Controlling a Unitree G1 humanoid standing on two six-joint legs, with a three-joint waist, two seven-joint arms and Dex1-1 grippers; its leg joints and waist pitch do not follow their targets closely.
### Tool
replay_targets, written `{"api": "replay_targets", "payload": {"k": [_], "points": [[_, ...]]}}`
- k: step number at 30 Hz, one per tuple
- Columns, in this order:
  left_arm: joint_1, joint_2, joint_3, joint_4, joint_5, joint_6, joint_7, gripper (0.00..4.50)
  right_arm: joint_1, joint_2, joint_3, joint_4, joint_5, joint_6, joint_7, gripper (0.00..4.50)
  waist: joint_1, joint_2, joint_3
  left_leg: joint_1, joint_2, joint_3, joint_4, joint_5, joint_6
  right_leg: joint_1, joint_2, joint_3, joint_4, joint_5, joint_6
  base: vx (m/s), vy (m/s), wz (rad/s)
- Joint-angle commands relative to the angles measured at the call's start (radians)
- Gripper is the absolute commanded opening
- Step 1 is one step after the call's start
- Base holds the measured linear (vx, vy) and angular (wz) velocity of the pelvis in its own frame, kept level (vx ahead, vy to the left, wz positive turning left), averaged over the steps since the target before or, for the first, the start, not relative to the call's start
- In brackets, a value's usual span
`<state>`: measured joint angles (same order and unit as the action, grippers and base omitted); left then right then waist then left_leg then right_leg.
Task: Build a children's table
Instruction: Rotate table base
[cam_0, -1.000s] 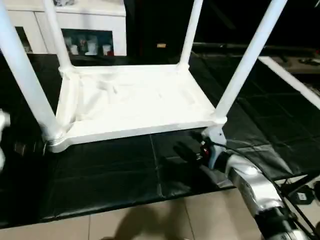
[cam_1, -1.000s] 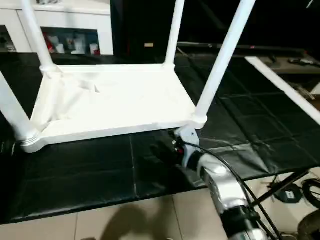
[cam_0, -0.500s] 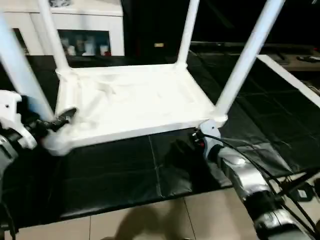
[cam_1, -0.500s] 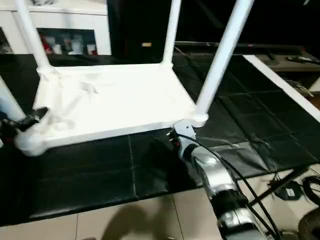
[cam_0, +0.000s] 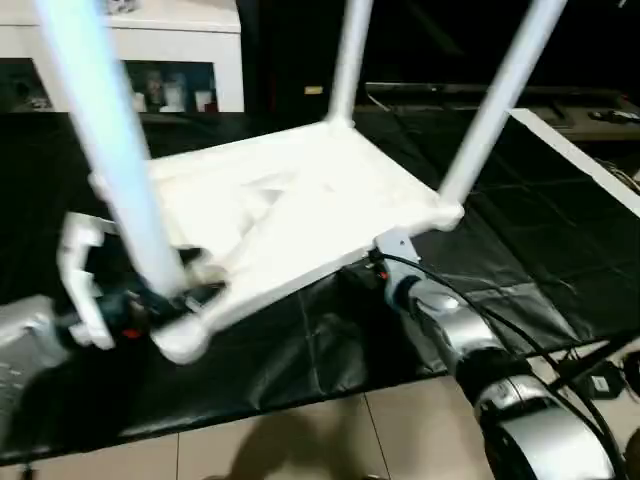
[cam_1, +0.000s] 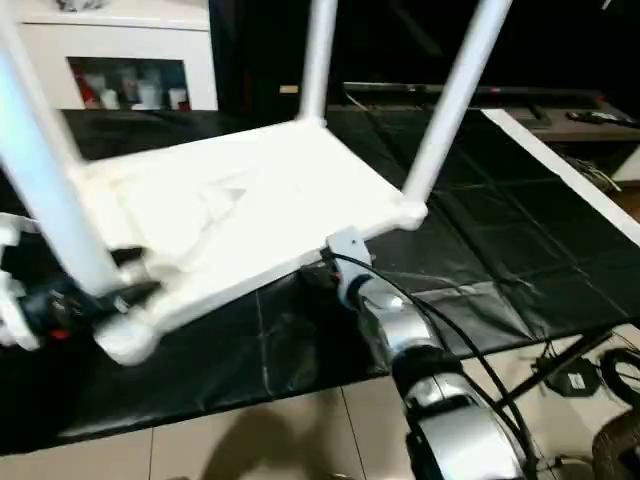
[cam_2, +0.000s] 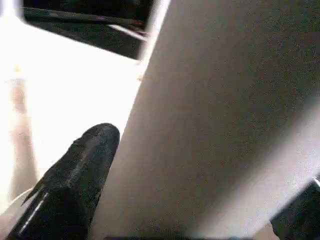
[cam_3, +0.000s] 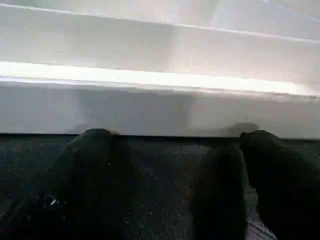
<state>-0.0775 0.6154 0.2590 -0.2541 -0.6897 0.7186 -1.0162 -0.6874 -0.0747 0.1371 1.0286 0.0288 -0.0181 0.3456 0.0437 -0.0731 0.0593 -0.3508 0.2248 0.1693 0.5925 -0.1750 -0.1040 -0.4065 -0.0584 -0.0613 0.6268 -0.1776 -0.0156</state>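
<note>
- My left gripper (cam_0: 190, 297) is at the near-left corner of the table (cam_0: 300, 205), its fingers (cam_2: 75, 175) spread wide with the near-left leg (cam_0: 110, 150) standing between them (in the left wrist view one black finger lies just beside the leg's white surface; whether it presses on it I cannot tell).
- My right gripper (cam_3: 175, 137) is at the near long edge of the top, near the near-right corner. Its two fingers are wide apart, tips at the foot of the white edge wall, over the black mat (cam_0: 520, 260) — nothing sits between them.
- The table is upside down, ribbed underside up, with its legs pointing upward. I can see all four of them: near-left, near-right (cam_0: 495, 110), far-right and far-left.
- The top sits skewed and tilted on the mat — the corner by my left gripper hangs nearest me, close to the mat's front edge.
- My silver right forearm (cam_0: 500, 390) runs from the lower right up to the top's edge, a black cable looping along it.
- Beyond the mat, at the back left, stands a white cabinet (cam_0: 180, 40) with small items behind its glass.
- Pale floor tiles (cam_0: 300, 440) show in front of the mat, and cables lie on the floor at the lower right.
</note>
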Motion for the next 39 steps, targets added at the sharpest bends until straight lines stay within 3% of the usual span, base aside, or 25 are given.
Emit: {"api": "replay_targets", "payload": {"k": [1, 3, 6, 12, 18, 27, 36, 37, 39], "points": [[-0.019, -0.041, -0.083, -0.045, -0.029, 0.019, 0.016, 4.42, -0.036, 0.027, 0.008, 0.011, -0.004, -0.029, 0.029, 4.50, 0.000, 0.030, -0.054, 0.007, 0.003, 0.003, -0.078, -0.366, -0.057, 0.033, -0.056, 0.046, -0.076, -0.317, -0.169, 0.000, 0.000, 0.00], [-0.043, -0.086, -0.114, -0.050, -0.030, 0.015, 0.050, 4.42, -0.044, 0.040, 0.012, 0.020, -0.007, -0.040, 0.046, 4.50, -0.001, 0.033, -0.055, 0.007, 0.003, 0.003, -0.077, -0.360, -0.056, 0.034, -0.056, 0.047, -0.076, -0.313, -0.167, 0.000, 0.000, 0.00], [-0.087, -0.159, -0.162, -0.045, -0.019, 0.001, 0.101, 4.42, -0.051, 0.056, 0.023, 0.035, -0.018, -0.053, 0.057, 4.50, -0.003, 0.027, -0.057, 0.004, 0.003, 0.003, -0.076, -0.356, -0.055, 0.037, -0.056, 0.046, -0.077, -0.321, -0.162, 0.000, 0.000, 0.00], [-0.137, -0.250, -0.242, -0.061, -0.026, 0.014, 0.127, 4.42, -0.055, 0.086, 0.030, 0.052, -0.026, -0.075, 0.092, 4.50, -0.009, 0.018, -0.062, -0.005, 0.002, 0.007, -0.071, -0.279, -0.037, 0.045, -0.056, 0.047, -0.071, -0.247, -0.171, 0.000, 0.000, 0.00], [-0.187, -0.326, -0.304, -0.047, -0.016, 0.007, 0.156, 4.42, -0.051, 0.103, 0.033, 0.064, -0.028, -0.100, 0.126, 4.50, -0.011, 0.023, -0.063, -0.003, 0.003, 0.007, -0.069, -0.279, -0.032, 0.042, -0.055, 0.046, -0.072, -0.243, -0.172, 0.000, 0.000, 0.00], [-0.298, -0.452, -0.354, 0.094, 0.097, -0.104, 0.256, 4.42, -0.048, 0.112, 0.021, 0.083, -0.038, -0.113, 0.132, 4.50, -0.008, 0.017, -0.063, -0.005, 0.001, 0.008, -0.067, -0.272, -0.019, 0.043, -0.054, 0.045, -0.078, -0.258, -0.163, 0.000, 0.000, 0.00], [-0.379, -0.492, -0.340, 0.205, 0.165, -0.206, 0.302, 4.42, -0.051, 0.092, 0.001, 0.107, -0.044, -0.112, 0.092, 4.50, -0.005, 0.017, -0.066, -0.005, 0.003, 0.006, -0.066, -0.262, -0.013, 0.045, -0.058, 0.043, -0.074, -0.238, -0.173, 0.000, 0.000, 0.00], [-0.384, -0.484, -0.332, 0.213, 0.170, -0.222, 0.295, 4.42, -0.047, 0.076, -0.009, 0.110, -0.042, -0.115, 0.079, 4.50, -0.005, 0.022, -0.065, -0.004, 0.003, 0.006, -0.066, -0.270, -0.015, 0.043, -0.057, 0.043, -0.076, -0.245, -0.175, 0.000, 0.000, 0.00], [-0.375, -0.446, -0.341, 0.209, 0.175, -0.224, 0.248, 4.42, -0.035, 0.049, -0.028, 0.104, -0.034, -0.118, 0.071, 4.50, -0.003, 0.019, -0.066, -0.003, 0.003, 0.006, -0.066, -0.273, -0.015, 0.045, -0.058, 0.043, -0.076, -0.249, -0.172, 0.000, 0.000, 0.00]]}}
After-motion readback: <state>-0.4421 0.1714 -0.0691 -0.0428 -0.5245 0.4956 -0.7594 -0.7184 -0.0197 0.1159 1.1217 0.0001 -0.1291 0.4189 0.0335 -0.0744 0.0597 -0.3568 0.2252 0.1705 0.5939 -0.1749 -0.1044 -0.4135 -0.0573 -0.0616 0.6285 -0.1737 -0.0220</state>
